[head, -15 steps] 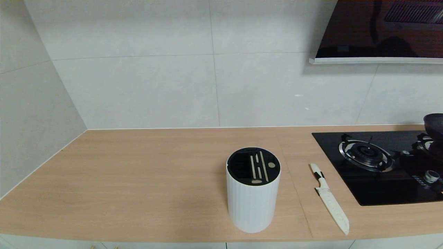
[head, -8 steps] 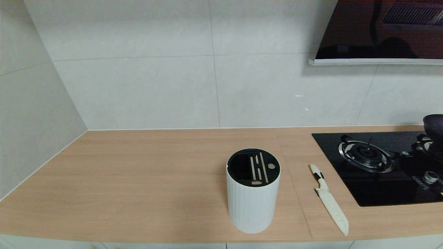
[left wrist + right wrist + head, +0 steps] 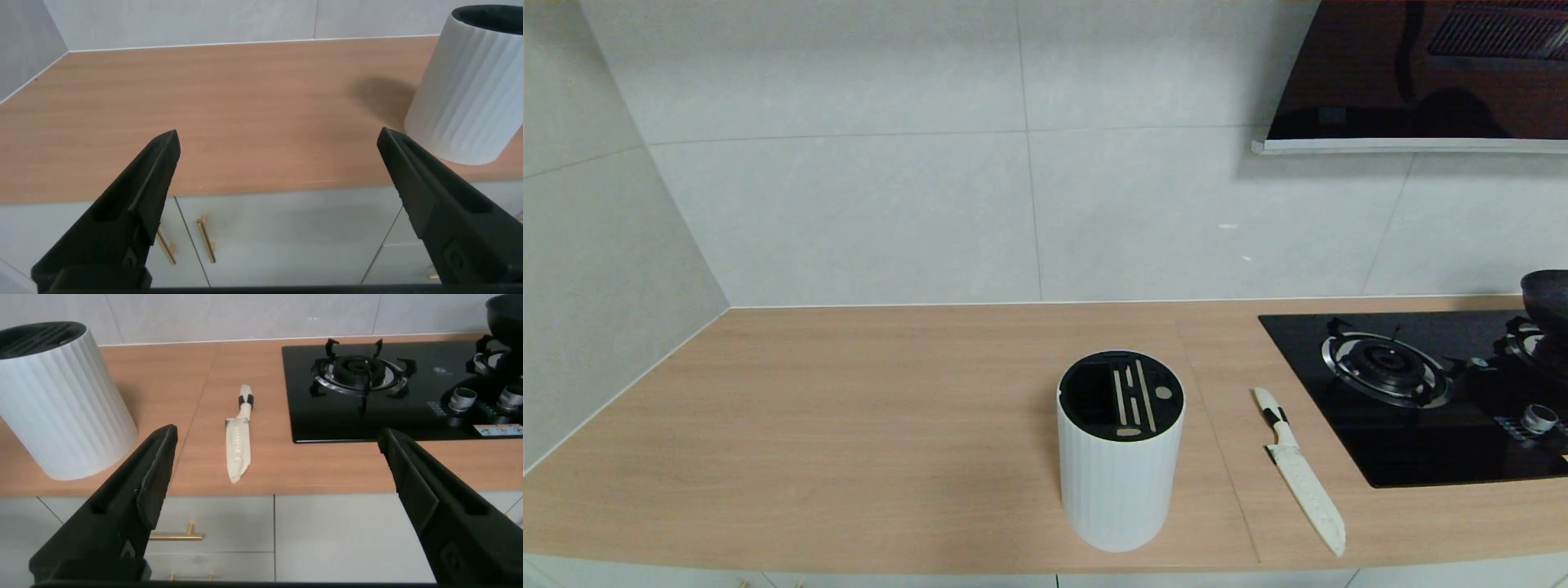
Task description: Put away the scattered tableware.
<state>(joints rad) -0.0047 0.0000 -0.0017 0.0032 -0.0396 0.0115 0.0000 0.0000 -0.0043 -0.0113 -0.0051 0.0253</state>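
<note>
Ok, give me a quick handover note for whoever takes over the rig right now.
Both empty, jaws open: left gripper and right gripper sit before the counter's front edge.
The knife lies flat on the counter between the holder and the hob, touching neither, handle toward the wall.
The holder stands upright, slots empty.
Done: nothing yet. Left: grasp the knife, likely with the right gripper, and slot it into the holder.
</note>
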